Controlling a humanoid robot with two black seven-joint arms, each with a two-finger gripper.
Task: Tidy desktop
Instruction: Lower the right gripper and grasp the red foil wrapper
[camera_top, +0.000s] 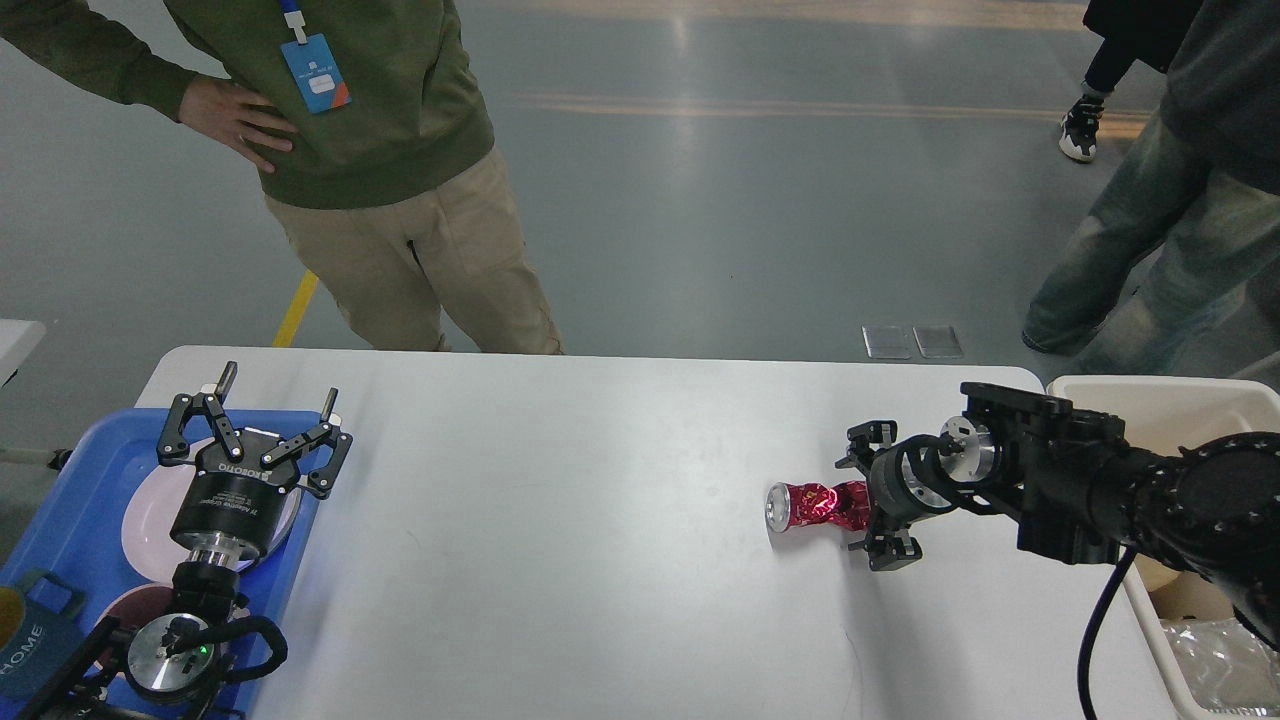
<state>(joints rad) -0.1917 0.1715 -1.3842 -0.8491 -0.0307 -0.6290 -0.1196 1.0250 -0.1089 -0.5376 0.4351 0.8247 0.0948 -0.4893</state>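
The desktop (560, 520) is a wide white table top. A crushed red can (812, 504) lies on its side right of centre, silver end facing left. My right gripper (872, 498) comes in low from the right, open, with one finger (862, 438) behind the can's right end and the other finger (886, 553) in front of it. Whether the fingers touch the can does not show. My left gripper (278, 390) is open and holds nothing, hanging over a blue tray at the table's left edge.
The blue tray (60, 490) holds white plates (150, 520) and a dark item marked HOME (25, 645). A beige bin (1170, 398) with paper and plastic stands off the right edge. One person stands at the far edge, another at far right.
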